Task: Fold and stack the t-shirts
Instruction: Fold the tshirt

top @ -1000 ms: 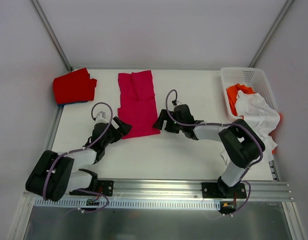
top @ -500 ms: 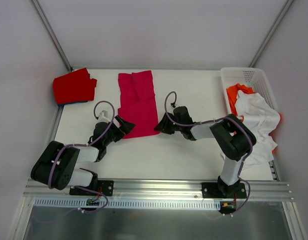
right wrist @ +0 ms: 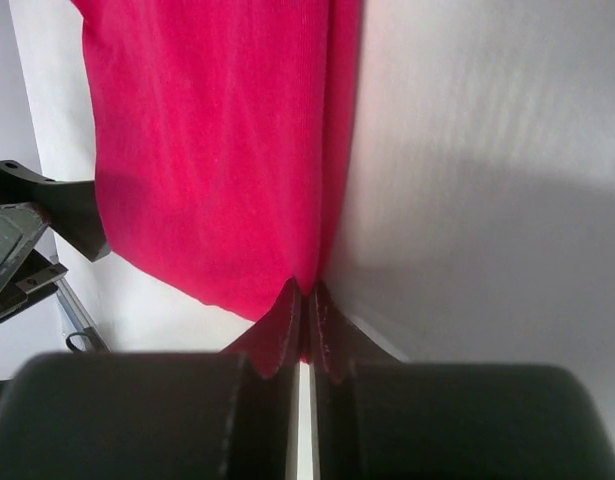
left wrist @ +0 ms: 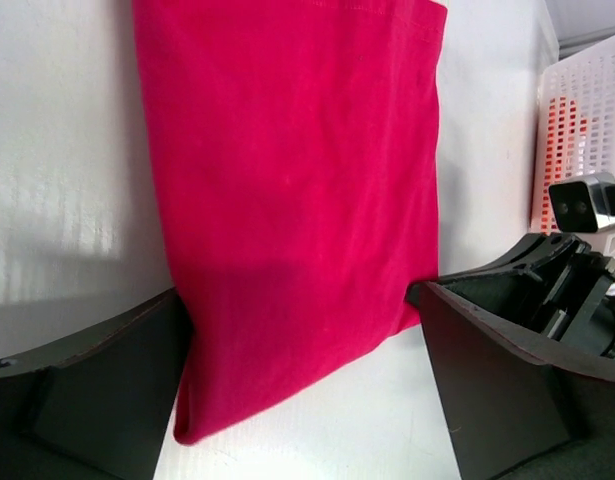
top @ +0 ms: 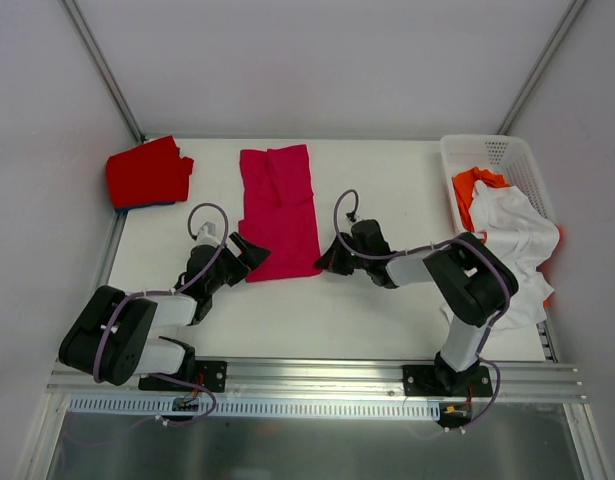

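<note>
A crimson-pink t-shirt (top: 279, 210), folded into a long strip, lies flat mid-table. My right gripper (top: 324, 262) is shut on its near right corner; in the right wrist view the closed fingertips (right wrist: 305, 287) pinch the cloth edge of the shirt (right wrist: 217, 140). My left gripper (top: 249, 255) stands open at the near left corner. In the left wrist view the shirt (left wrist: 287, 160) lies between the wide-apart fingers of that gripper (left wrist: 295, 295), and nothing is gripped. A folded red t-shirt (top: 147, 172) rests at the back left on a blue one (top: 152, 206).
A white lattice basket (top: 487, 150) at the back right holds an orange t-shirt (top: 472, 185) and a white one (top: 512, 225) that spills over its near rim. The right arm's camera and gripper body (left wrist: 577, 260) show at the right of the left wrist view.
The right gripper has gone from open to shut on the pink shirt's near right corner. The shirt's near end has shifted slightly right. The left gripper stayed at the near left corner.
</note>
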Robot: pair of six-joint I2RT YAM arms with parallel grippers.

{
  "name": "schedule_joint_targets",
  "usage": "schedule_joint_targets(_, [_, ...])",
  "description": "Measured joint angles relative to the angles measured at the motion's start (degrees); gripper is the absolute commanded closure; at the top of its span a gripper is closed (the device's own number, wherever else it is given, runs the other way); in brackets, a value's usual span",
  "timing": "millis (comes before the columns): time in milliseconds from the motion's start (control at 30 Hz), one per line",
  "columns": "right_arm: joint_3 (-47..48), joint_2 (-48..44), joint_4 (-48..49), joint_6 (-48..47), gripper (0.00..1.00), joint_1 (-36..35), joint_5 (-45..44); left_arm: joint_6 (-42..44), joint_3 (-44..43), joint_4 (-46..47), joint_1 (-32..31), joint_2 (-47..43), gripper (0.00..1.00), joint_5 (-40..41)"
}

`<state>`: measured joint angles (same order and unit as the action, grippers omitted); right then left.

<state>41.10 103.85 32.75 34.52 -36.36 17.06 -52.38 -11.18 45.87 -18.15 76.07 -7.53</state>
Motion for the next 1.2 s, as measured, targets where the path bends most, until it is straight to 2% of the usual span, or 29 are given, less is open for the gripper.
schedule_joint_targets(33, [-0.9,-0.8,-0.1,0.0,0.99,0.0,-0.2,-0.2,0.2,-0.2,-0.3,-0.2,0.16,0.0])
schedule_joint_targets(67, [-2.1,-2.0,-0.2,0.0,1.0,-0.1,-0.7,-0.4,0.5,-0.4,-0.8,-0.6,0.49,0.0])
schedule_joint_targets(167, [-5.7,-6.8,-2.3,-0.7,1.0,-0.4,-3.3,-0.4,2.4,-3.1,-2.8,-2.2,0.88,-0.2])
schedule_joint_targets(267, [-7.3,-11.3,-5.8,-1.7,0.99,-1.0,-5.8,-0.3,4.5,-5.0,-3.7,-2.6,0.96,-1.1])
schedule_joint_targets(333, [-7.3,-13.6,-7.5,-2.6,1.0,-1.8,-7.5,-0.3,4.5,-5.1,-3.7,-3.0,1.0,-1.6])
schedule_joint_targets(600, [-8.9,-19.0,-13.3,-3.5,0.99,-4.9,-13.6,-0.1,4.1,-4.7,-5.9,-1.4,1.0,-6.9])
schedule_joint_targets(767, [-12.1,-30.8,-22.3,-2.6,1.0,-12.8,-22.0,-0.5,4.4,-7.6,-10.3,-3.2,1.0,-11.3])
schedule_joint_targets(900, [-12.3,-39.4,-30.1,-0.9,1.0,-18.7,-27.6,-1.2,5.9,-14.8,-13.6,-11.7,1.0,-12.3])
schedule_joint_targets(1000, [-12.2,-43.7,-35.4,0.6,0.99,-20.0,-31.2,-1.9,5.9,-22.7,-14.5,-22.8,0.99,-12.5])
schedule_joint_targets(1100, [-11.4,-45.2,-40.4,1.4,1.0,-20.2,-33.9,-1.9,3.3,-32.2,-14.8,-33.7,0.94,-11.5])
schedule_joint_targets(1200, [-8.7,-45.0,-44.1,1.7,0.99,-20.6,-35.7,-1.3,-1.7,-39.4,-14.9,-41.0,0.94,-9.8])
